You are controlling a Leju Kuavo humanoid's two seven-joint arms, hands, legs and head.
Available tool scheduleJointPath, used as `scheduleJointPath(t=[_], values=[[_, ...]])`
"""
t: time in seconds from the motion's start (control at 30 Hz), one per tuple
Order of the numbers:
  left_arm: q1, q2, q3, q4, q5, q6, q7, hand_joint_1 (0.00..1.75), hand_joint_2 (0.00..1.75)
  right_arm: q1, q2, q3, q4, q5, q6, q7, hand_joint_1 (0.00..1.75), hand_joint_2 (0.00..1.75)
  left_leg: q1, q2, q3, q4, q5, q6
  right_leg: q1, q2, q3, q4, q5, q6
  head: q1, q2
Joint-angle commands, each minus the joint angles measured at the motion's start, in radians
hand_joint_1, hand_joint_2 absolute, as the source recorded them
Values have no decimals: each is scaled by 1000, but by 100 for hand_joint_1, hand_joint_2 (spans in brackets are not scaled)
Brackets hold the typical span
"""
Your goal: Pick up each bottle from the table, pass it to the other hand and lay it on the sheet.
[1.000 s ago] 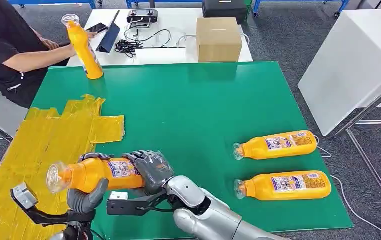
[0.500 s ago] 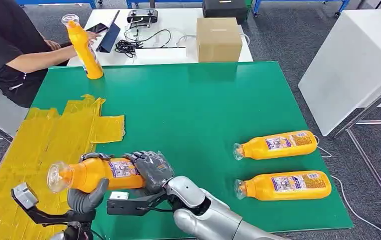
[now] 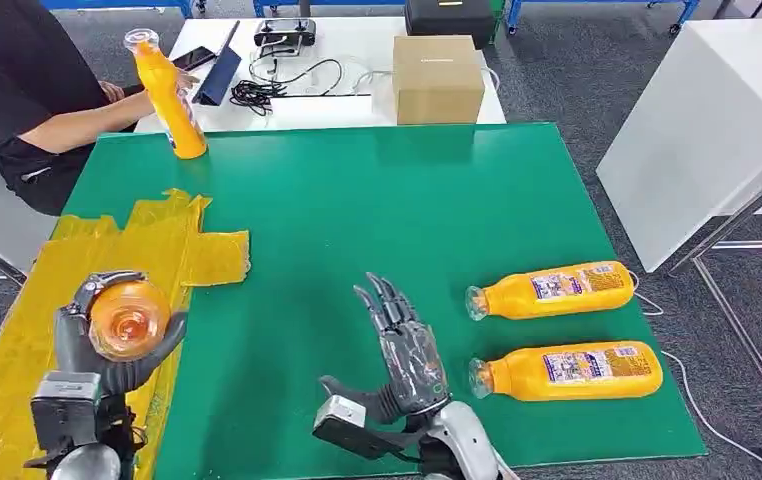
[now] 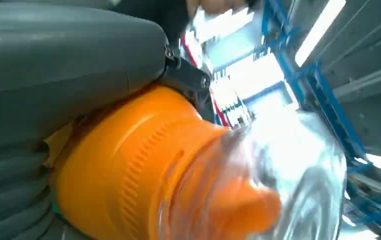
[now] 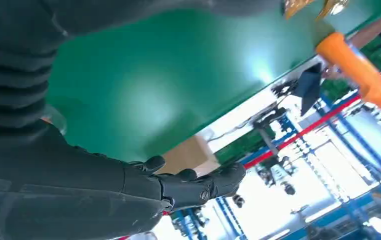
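My left hand (image 3: pixel 107 345) grips an orange bottle (image 3: pixel 129 319) over the yellow sheet (image 3: pixel 87 290), its clear cap pointing up at the camera. In the left wrist view the bottle's neck (image 4: pixel 143 170) fills the space beside my hand (image 4: pixel 53 75). My right hand (image 3: pixel 405 350) stands open above the green table (image 3: pixel 377 200), fingers straight and spread, holding nothing; its fingers (image 5: pixel 198 187) are extended in the right wrist view. Two more orange bottles lie on their sides at the right, one (image 3: pixel 552 289) behind the other (image 3: pixel 567 371). Another bottle (image 3: pixel 170 95) stands upright at the far left corner.
A person in black (image 3: pixel 17 90) sits at the far left. Behind the green table a white table holds a cardboard box (image 3: pixel 437 78), cables and a tablet (image 3: pixel 219 75). A white panel (image 3: pixel 702 130) stands to the right.
My right hand has let go of the bottle and swung right, opening its fingers. My left hand now holds the bottle alone and has carried it left over the sheet, turning its cap upward.
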Motion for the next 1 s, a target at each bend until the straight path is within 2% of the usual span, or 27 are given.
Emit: scheduleJointPath(t=[0.03, 0.2, 0.23, 0.4, 0.47, 0.5, 0.53, 0.87, 0.9, 0.93, 1.0], values=[[-49, 90, -90, 179, -512, 41, 233, 175, 175, 45, -41, -98, -140, 1, 87, -1, 0, 0, 0, -2, 3, -2, 0, 0, 0, -3, 3, -2, 0, 0, 0, 0], [-63, 98, -107, 180, -514, 51, 253, 175, 175, 38, -33, -96, -147, 4, 102, 10, 0, 0, 0, -1, 2, -1, 0, -1, 0, -2, 2, -1, 0, 0, 0, 0], [-57, 109, -118, 186, -562, 0, 299, 175, 175, 39, -36, -95, -145, 4, 104, 11, 0, 0, 0, -1, 2, -1, 0, 0, 0, -2, 2, -1, 0, 0, 0, 0], [-71, 104, -216, 444, -724, -50, 389, 175, 175, 33, -30, -96, -136, 8, 140, 20, 0, 0, -2, -1, 5, -3, 1, 0, -1, -1, 5, -2, 0, 0, 0, 0], [-91, 100, -241, 543, -712, -61, 397, 175, 175, 30, -26, -96, -124, 6, 152, 21, 0, 0, -2, -1, 4, -3, 1, 0, -1, -1, 3, -2, 0, 0, 0, 0], [-97, 96, -245, 571, -700, -62, 400, 175, 175, 27, -21, -95, -118, 5, 153, 18, 0, 0, 0, 0, 8, -5, 1, -1, 0, -1, 8, -5, 0, 0, 0, 0], [-100, 98, -249, 598, -687, -66, 399, 175, 175, 32, -23, -96, -114, 6, 155, 16, 0, 0, -1, -1, 3, -2, 1, 0, -1, -1, 4, -2, 0, 0, 0, 0], [-97, 103, -240, 585, -671, -84, 406, 175, 175, 36, -27, -95, -115, 11, 159, 9, 0, 0, -1, 1, 5, -2, 0, -1, 0, 1, 5, -1, 0, 0, 0, 0], [-99, 103, -233, 597, -675, -93, 419, 45, 0, 39, -27, -96, -117, 16, 161, 9, 0, 0, 0, 2, 6, -2, 0, -1, 0, 1, 6, -2, 1, 0, 0, 0], [-104, 98, -218, 608, -677, -105, 445, 0, 0, 47, -29, -100, -126, 25, 162, 9, 0, 0, -1, 1, 6, -2, 0, -1, 0, 1, 6, -2, 0, 0, 0, 0], [-110, 99, -211, 619, -688, -110, 455, 0, 0, 59, -35, -105, -140, 30, 160, 8, 0, 0, 0, 1, 7, -2, 0, -1, 0, 1, 7, -2, 0, 0, 0, 0]])
